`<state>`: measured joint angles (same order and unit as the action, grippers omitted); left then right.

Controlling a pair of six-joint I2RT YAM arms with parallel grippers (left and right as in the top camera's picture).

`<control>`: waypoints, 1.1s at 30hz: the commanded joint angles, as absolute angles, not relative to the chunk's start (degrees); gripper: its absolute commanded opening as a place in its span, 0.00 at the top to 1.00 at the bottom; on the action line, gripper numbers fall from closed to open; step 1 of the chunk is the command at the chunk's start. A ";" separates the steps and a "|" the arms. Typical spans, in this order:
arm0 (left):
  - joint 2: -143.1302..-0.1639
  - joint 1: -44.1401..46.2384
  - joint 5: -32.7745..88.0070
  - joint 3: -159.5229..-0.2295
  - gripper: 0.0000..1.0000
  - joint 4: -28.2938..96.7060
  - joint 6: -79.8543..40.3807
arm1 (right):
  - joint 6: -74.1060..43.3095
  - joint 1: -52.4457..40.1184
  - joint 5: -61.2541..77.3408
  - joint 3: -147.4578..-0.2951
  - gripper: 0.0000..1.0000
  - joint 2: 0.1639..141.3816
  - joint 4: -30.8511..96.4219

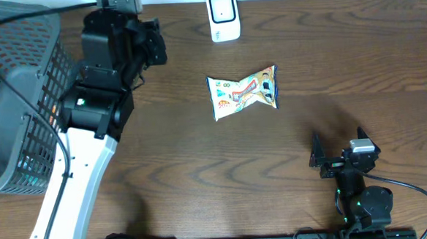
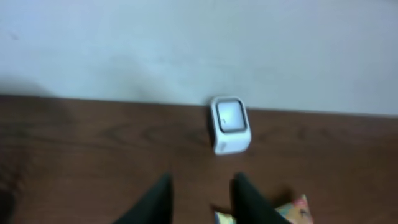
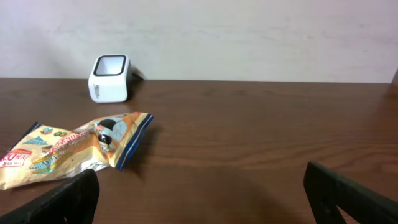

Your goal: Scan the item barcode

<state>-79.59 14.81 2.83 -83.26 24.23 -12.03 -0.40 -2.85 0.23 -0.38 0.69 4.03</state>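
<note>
The scan looks barely begun. The snack packet (image 1: 243, 93) lies loose in the middle of the table (image 1: 202, 179), near of the white scanner (image 1: 223, 16), which stands at the far edge by the wall. The two are apart, and neither claw has hold of the packet.

The left gripper (image 2: 203, 186) hangs over the far left part of the table, beside the basket (image 1: 22, 107). Its fingers stand a narrow way apart with only bare wood between them (its camera catches just a corner of the packet, low and to the right). The right gripper (image 3: 200, 180) rests near and to the right, spread wide and empty.

By this showing, everything is left to do: picking the packet up, turning its code to the scanner's window, and presenting it.

The packet is a crinkled, puffy pillow bag, white and orange with cartoon print and a dark blue crimped end on its right. No barcode shows on the upper face.
</note>
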 commanded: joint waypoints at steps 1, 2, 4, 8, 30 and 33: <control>-82.83 15.77 9.56 -83.90 0.73 24.88 -15.57 | -0.19 -2.66 0.16 -0.32 0.01 0.38 4.29; -83.99 16.27 10.90 -83.90 0.73 25.02 -15.59 | -0.19 -2.66 0.14 -0.32 0.01 0.38 4.29; -86.74 17.63 12.49 -83.90 0.73 25.02 -15.59 | -0.19 -2.66 0.14 -0.32 0.01 0.38 4.29; -93.58 21.17 12.93 -83.90 0.73 24.82 -17.04 | -0.19 -2.66 0.14 -0.32 0.01 0.38 4.29; -124.42 36.27 11.73 -83.90 0.73 17.41 -17.76 | -0.19 -2.66 0.16 -0.32 0.01 0.38 4.29; -122.43 35.38 8.95 -83.94 0.73 17.45 -17.65 | -0.19 -2.66 0.14 -0.32 0.01 0.38 4.29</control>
<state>-121.78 36.10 11.68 -83.83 16.56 -18.81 -0.40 -2.85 0.23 -0.38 0.69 4.03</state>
